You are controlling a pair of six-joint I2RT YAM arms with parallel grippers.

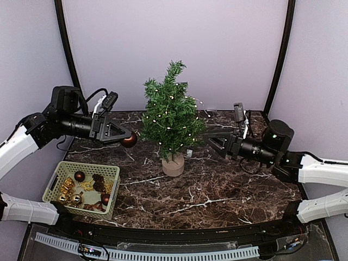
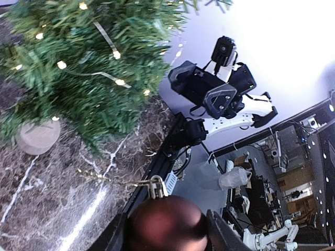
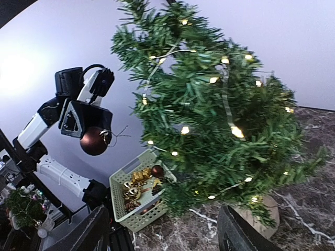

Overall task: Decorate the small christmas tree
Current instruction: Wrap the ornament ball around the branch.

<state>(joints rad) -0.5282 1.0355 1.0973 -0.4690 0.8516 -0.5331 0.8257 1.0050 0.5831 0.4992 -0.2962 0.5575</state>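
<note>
The small christmas tree (image 1: 171, 117) stands mid-table on a round tan base (image 1: 173, 166), with small warm lights strung through its branches. My left gripper (image 1: 128, 139) is shut on a dark red bauble (image 1: 129, 141), held just left of the tree's lower branches. In the left wrist view the bauble (image 2: 167, 226) sits between both fingers, with its silver cap (image 2: 157, 187) and thin gold loop pointing toward the tree (image 2: 78, 63). My right gripper (image 1: 210, 142) is open and holds nothing, close to the right side of the tree (image 3: 220, 115).
A pale green basket (image 1: 57, 182) sits at the front left of the marble table, holding gold ornaments, dark red baubles and pine cones. It also shows past the tree in the right wrist view, basket (image 3: 137, 222). Black frame posts rise at the back corners.
</note>
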